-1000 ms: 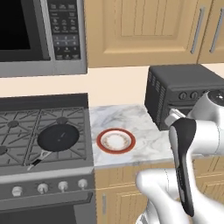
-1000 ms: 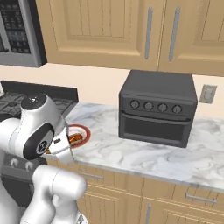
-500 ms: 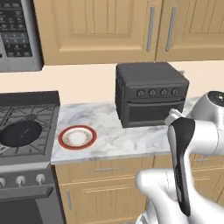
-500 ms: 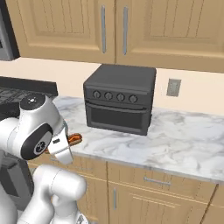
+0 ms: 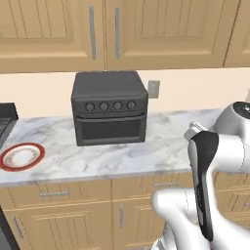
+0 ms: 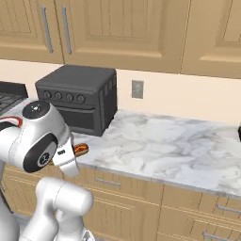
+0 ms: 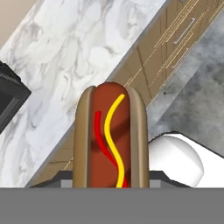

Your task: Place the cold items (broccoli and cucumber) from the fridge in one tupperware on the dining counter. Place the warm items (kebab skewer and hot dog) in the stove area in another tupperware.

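Observation:
My gripper (image 7: 110,181) is shut on the hot dog (image 7: 110,135), a brown bun with a sausage striped in red and yellow sauce. In the hand view the hot dog stands up between the fingers, over the marble counter's front edge. From the right base view, one end of the hot dog (image 6: 81,149) pokes out beside my gripper (image 6: 74,153), low in front of the counter. The tupperware, broccoli, cucumber and kebab skewer are out of view.
A dark toaster oven (image 5: 109,107) stands on the marble counter (image 5: 166,146) against the wall, with a wall outlet (image 5: 153,89) to its right. A red-rimmed plate (image 5: 22,156) lies at the counter's left end. Wooden cabinets run above and below.
The whole picture has slid left, so the base has driven right along the counter. The microwave has left the views, and the stove shows only at their left edge. The hot dog stays in my gripper.

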You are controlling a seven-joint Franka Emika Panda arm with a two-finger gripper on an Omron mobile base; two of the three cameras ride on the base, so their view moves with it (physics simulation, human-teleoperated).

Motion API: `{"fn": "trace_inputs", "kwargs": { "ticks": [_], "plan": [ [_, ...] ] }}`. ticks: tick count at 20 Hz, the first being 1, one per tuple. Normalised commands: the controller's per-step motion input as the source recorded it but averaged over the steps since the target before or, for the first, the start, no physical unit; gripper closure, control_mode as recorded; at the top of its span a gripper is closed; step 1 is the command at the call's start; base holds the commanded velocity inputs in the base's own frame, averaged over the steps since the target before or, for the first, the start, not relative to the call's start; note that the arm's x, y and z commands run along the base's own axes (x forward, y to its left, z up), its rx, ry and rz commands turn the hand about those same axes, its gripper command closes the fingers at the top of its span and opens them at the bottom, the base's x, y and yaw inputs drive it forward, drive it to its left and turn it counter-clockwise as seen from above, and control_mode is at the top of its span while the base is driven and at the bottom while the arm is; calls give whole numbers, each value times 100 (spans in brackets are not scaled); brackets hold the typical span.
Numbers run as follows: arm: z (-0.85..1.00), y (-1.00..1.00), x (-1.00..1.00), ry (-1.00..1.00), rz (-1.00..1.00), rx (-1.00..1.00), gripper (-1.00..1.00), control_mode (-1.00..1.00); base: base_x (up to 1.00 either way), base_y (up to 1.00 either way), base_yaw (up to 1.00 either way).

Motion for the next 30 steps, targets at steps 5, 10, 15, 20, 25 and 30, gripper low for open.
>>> {"fn": "trace_inputs", "kwargs": {
  "ticks": [5,10,15,20,25,30],
  "plan": [
    [0,0,0,0,0,0,100,100,-7,-100,20],
    [0,0,0,0,0,0,100,100,-19,-100,23],
    [0,0,0,0,0,0,100,100,-34,-100,25],
    [0,0,0,0,0,0,100,100,-51,-92,25],
    [0,0,0,0,0,0,100,100,-86,-73,19],
    [0,0,0,0,0,0,100,100,-96,-69,12]
  ]
}}
